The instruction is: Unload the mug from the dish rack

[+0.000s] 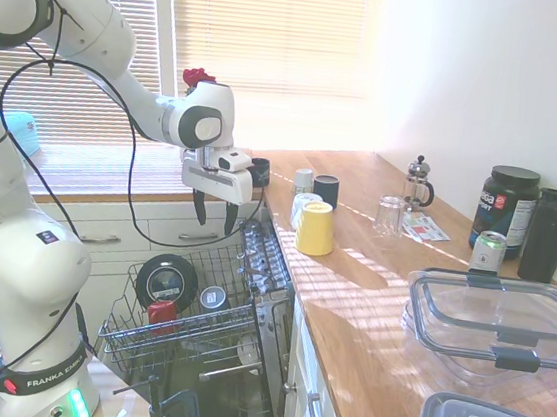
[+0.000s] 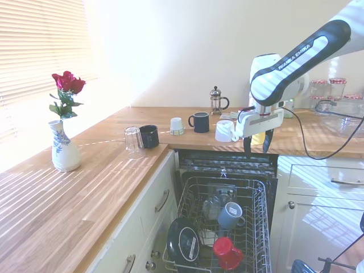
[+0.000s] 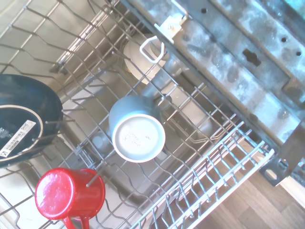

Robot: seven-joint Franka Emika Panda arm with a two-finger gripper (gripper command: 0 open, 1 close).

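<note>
In the first exterior view, the gripper [image 1: 214, 211] is held above the dish rack [image 1: 118, 336], well clear of its wires, with open air beneath; the fingers are spread apart and nothing is held. The mug [image 1: 161, 313] is seen near the rack's front edge. In the second exterior view, the mug [image 2: 228, 252] lies beside a dark blue plate. In the wrist view, the mug [image 3: 69, 193] is near a grey cup [image 3: 137, 134].

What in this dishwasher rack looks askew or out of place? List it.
Only a small oddity: the red mug lies tipped on its side at the front of the dish rack, beside the dark plate, not seated on the tines. Nothing looks spilled or broken.
</note>
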